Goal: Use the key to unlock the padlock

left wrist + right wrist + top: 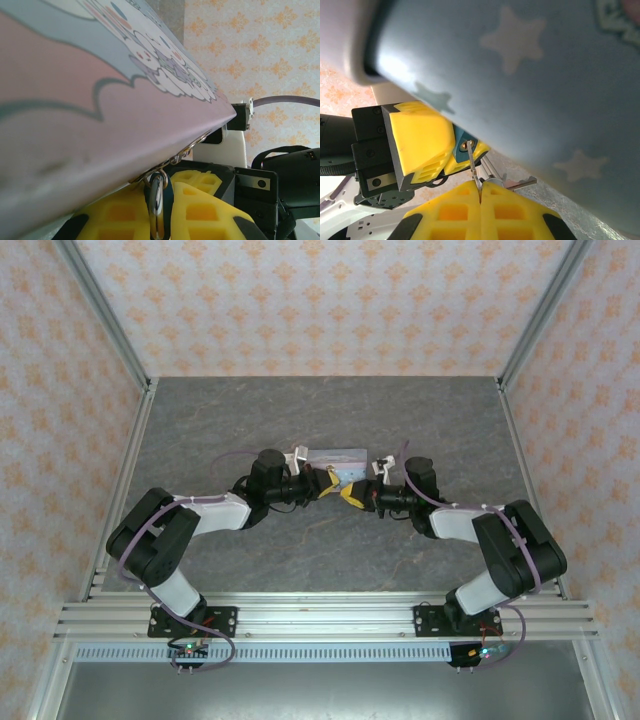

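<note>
The dark blue-teal padlock hangs by its metal shackle from the clasp of the cartoon-printed tin. My left gripper is shut on the padlock. In the right wrist view the padlock shows its brass keyhole between the left gripper's yellow fingers. My right gripper is shut on the slim grey key, whose tip sits at the keyhole. From above, the left gripper and the right gripper meet tip to tip in front of the tin.
A second key sticks out sideways from the right gripper's grip. The tin's pale blue, star-printed side hangs close over both grippers. The grey table is walled in by patterned panels and metal posts.
</note>
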Controlling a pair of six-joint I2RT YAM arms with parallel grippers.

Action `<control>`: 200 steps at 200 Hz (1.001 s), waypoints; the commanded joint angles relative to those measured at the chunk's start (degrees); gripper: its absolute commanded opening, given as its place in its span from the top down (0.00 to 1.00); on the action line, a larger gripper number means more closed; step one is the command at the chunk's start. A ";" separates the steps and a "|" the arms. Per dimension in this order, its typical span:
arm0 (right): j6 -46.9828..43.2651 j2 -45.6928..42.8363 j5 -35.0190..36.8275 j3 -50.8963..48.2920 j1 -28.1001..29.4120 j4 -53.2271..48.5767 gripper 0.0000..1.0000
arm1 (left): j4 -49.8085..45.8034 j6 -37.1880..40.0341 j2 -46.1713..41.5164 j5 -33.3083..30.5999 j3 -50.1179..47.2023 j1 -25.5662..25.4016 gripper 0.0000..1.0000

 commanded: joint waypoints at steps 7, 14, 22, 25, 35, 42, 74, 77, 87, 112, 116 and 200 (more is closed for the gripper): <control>-1.13 1.47 -0.81 2.82 -0.34 1.68 1.00 | 2.35 1.11 -0.39 2.10 2.04 0.30 1.00; -1.27 1.81 -0.85 3.10 -0.36 1.60 1.00 | 2.24 1.13 -0.54 2.22 2.00 0.35 1.00; -1.34 2.24 -0.73 3.42 -0.36 1.59 1.00 | 2.24 1.20 -0.63 2.31 1.91 0.29 1.00; -1.35 2.36 -0.75 3.48 -0.40 1.67 1.00 | 2.18 1.21 -0.65 2.34 1.92 0.31 1.00; -1.34 2.92 -0.65 3.81 -0.52 1.85 1.00 | 1.99 1.29 -0.83 2.35 1.90 0.33 1.00; -1.35 3.08 -0.64 3.92 -0.53 1.96 1.00 | 1.77 1.38 -0.99 2.35 1.90 0.29 1.00; -1.35 3.58 -0.48 4.20 -1.06 2.14 1.00 | 1.28 1.79 -1.55 2.36 1.54 0.32 1.00; -1.35 3.53 -0.54 4.20 -1.06 2.16 1.00 | 1.30 1.82 -1.62 2.35 1.54 0.28 1.00; -1.34 3.63 -0.60 4.20 -1.23 2.15 1.00 | 1.54 1.82 -1.76 2.44 1.38 0.32 1.00; -1.34 3.82 -0.55 4.02 -1.68 2.22 1.00 | 1.43 1.98 -2.05 2.53 1.20 0.29 1.00; -1.24 3.85 -0.63 4.11 -1.68 2.29 1.00 | 1.41 2.00 -2.09 2.53 1.18 0.27 1.00; 1.09 5.55 -1.21 5.00 -1.92 5.04 1.00 | 1.97 1.93 -2.30 2.61 1.08 0.30 1.00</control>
